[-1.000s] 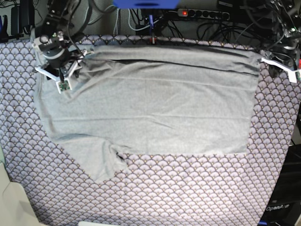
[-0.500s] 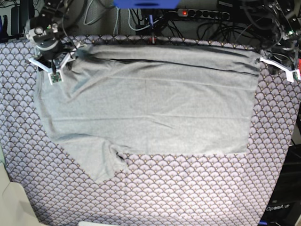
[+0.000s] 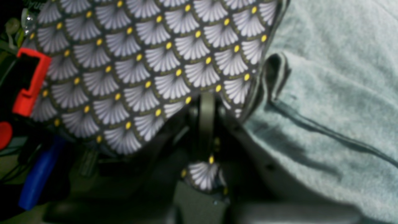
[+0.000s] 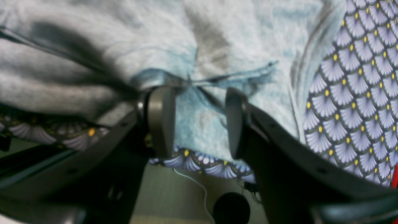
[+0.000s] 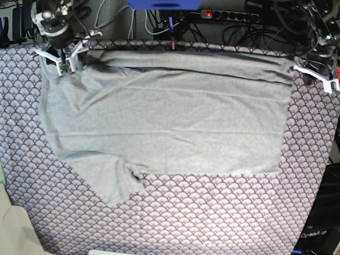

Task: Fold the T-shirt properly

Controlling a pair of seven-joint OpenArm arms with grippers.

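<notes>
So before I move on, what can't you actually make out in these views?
- Left gripper: left wrist view is blurred and dark; whether it pinches the T-shirt or only the tablecloth is unclear.
- Right gripper: jaws stand apart over shirt fabric; contact unclear from blur.
- Base view: both grippers sit at the far corners, too small to judge.
- Shirt's far edge: hidden where it passes behind the right gripper.

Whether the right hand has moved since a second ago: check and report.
Yes. In the base view the right hand has drawn back toward the far edge of the tablecloth, from over the T-shirt to its far corner.
</notes>
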